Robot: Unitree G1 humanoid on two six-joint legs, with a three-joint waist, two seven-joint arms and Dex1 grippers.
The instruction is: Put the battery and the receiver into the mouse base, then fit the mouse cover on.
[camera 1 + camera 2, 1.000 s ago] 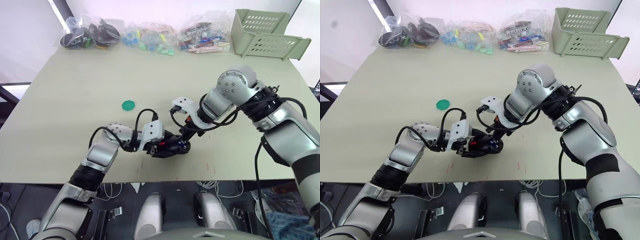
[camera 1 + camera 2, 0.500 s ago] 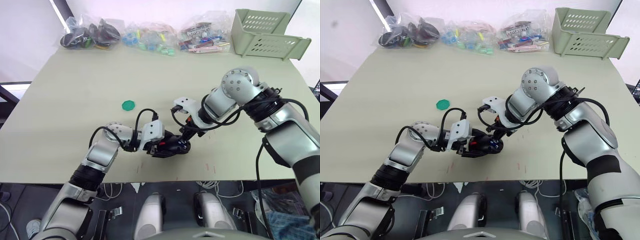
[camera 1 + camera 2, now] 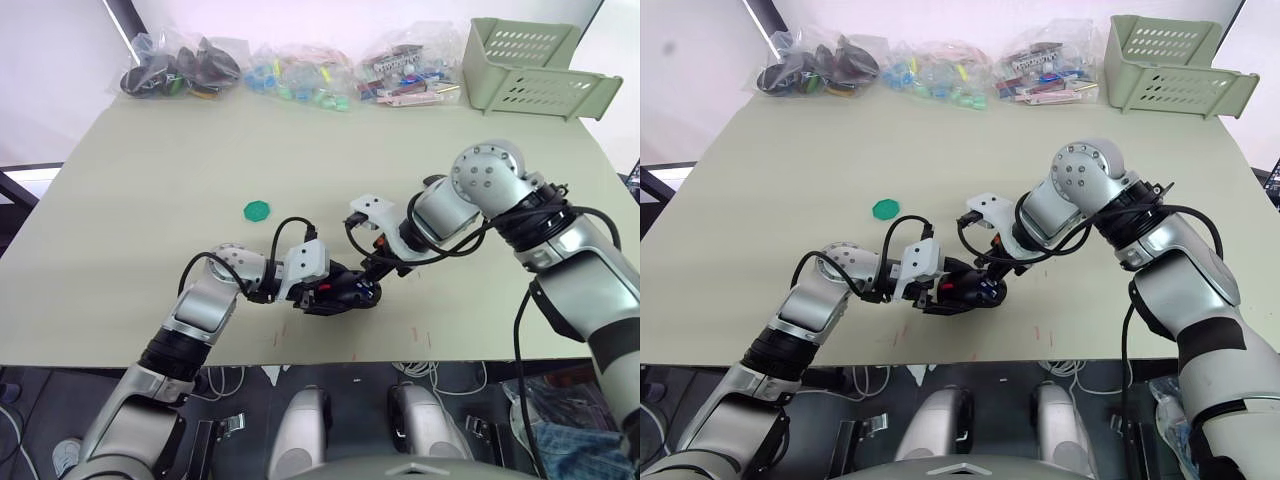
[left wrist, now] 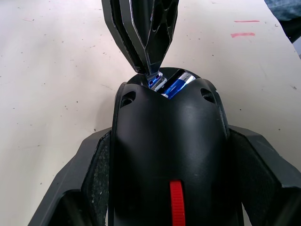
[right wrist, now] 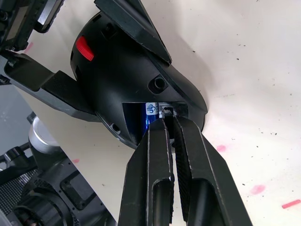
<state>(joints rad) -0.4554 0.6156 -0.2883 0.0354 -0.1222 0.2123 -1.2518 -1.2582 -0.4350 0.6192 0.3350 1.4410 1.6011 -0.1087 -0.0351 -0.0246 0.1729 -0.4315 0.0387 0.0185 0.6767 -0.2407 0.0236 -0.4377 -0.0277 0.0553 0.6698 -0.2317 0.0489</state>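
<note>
The mouse base (image 3: 345, 293) is a black shell with a red part (image 5: 83, 48). It rests near the table's front edge, and my left gripper (image 3: 332, 292) is shut on its sides. Inside its open compartment lies the blue battery (image 5: 148, 117). My right gripper (image 3: 375, 277) comes down from the right, its tips at the rim of that compartment. It is shut on a tiny silvery-ended piece, the receiver (image 5: 167, 109), right beside the battery. The mouse cover is out of view.
A flat green disc (image 3: 257, 210) lies to the left of the grippers. Bags of small parts (image 3: 290, 72) line the far edge. A pale green basket (image 3: 535, 70) stands at the far right corner. The table's front edge (image 3: 300, 355) is close in front of the base.
My right arm's elbow has swung slightly to the right while its fingertips stay at the base's compartment. The left gripper and the base have not moved.
</note>
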